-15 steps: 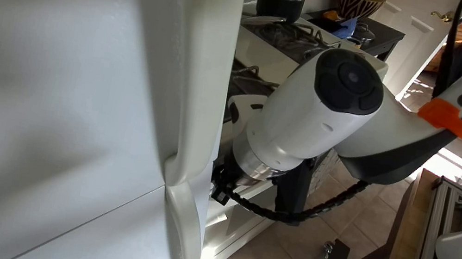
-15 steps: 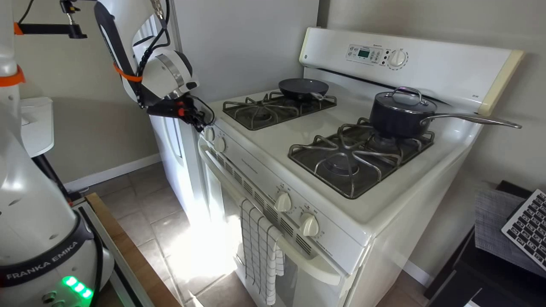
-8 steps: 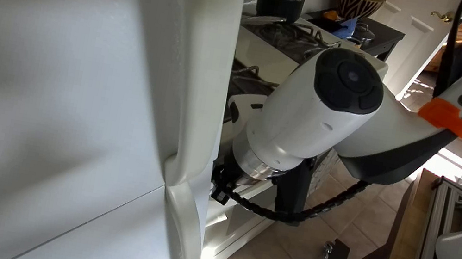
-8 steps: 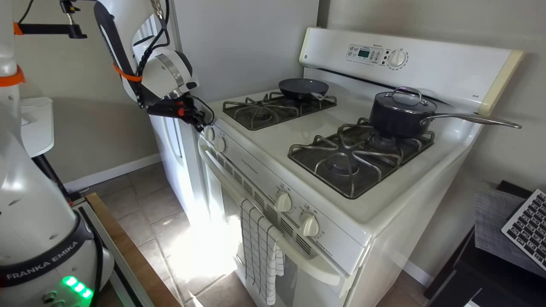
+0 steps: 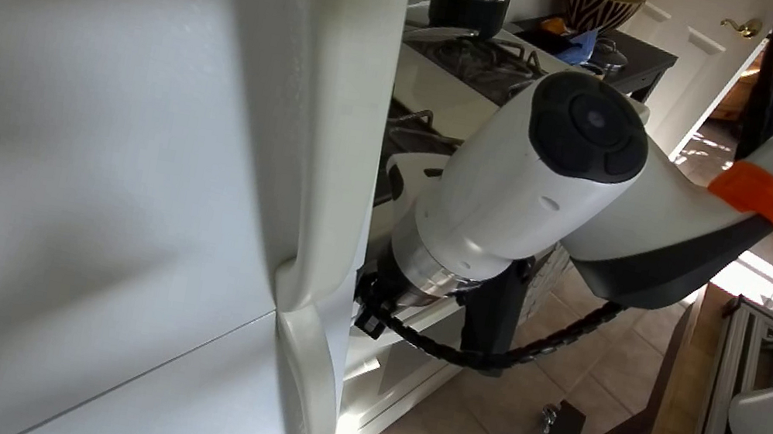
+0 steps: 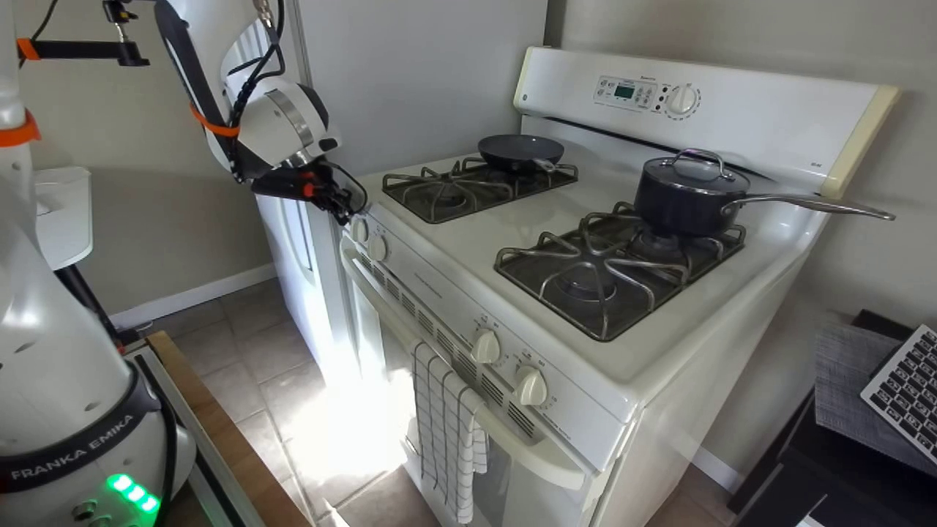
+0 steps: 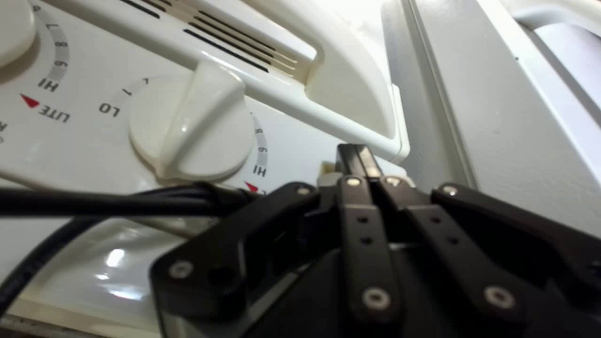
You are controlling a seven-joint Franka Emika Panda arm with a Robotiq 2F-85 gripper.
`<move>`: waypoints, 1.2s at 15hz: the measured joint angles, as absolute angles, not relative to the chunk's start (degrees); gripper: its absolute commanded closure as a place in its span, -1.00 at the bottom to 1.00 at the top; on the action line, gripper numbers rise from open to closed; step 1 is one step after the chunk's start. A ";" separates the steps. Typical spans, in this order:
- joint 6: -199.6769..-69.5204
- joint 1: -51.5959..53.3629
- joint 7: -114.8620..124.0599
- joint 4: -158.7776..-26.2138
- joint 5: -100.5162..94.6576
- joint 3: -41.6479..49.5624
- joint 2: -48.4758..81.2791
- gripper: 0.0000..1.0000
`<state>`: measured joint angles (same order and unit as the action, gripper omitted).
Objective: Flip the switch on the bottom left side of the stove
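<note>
The white stove (image 6: pixel 468 238) shows in an exterior view, with its front knobs (image 6: pixel 377 247); part of it also shows in an exterior view (image 5: pixel 446 97) behind my arm. My gripper (image 6: pixel 344 217) is at the stove's front left corner, by the leftmost knobs. In the wrist view my gripper (image 7: pixel 358 159) has its fingertips together with nothing between them. They point at the panel's end, right of a white knob (image 7: pixel 202 122) in that view. A small pale and yellowish piece (image 7: pixel 327 168) sits beside the fingertips, partly hidden; I cannot tell whether it is the switch. Contact is unclear.
The white fridge (image 5: pixel 134 128) stands close beside the stove's left end. A towel (image 6: pixel 446 432) hangs on the oven handle (image 6: pixel 527 457). A frying pan (image 6: pixel 520 152) and a lidded pot (image 6: pixel 688 194) stand on the burners. Black cables (image 7: pixel 117 202) run beside the gripper.
My arm has risen slightly in the last half second. The fingertips have barely moved. The stove and its knobs look unchanged.
</note>
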<state>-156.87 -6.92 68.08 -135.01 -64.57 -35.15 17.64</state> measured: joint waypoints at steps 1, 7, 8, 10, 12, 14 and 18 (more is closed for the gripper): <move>-156.80 -6.92 68.11 -135.15 -64.32 -35.15 17.34 1.00; -156.73 -6.91 68.18 -135.56 -63.84 -35.18 16.63 1.00; -156.73 -6.91 68.18 -135.56 -63.84 -35.18 16.63 1.00; -156.73 -6.90 68.18 -135.56 -63.84 -35.18 16.63 1.00; -156.73 -6.90 68.19 -135.55 -63.86 -35.17 16.63 1.00; -156.73 -6.90 68.20 -135.55 -63.87 -35.17 16.63 1.00; -156.73 -6.90 68.23 -135.54 -63.97 -35.17 16.64 1.00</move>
<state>-156.73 -6.90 68.23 -135.54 -63.97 -35.17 16.64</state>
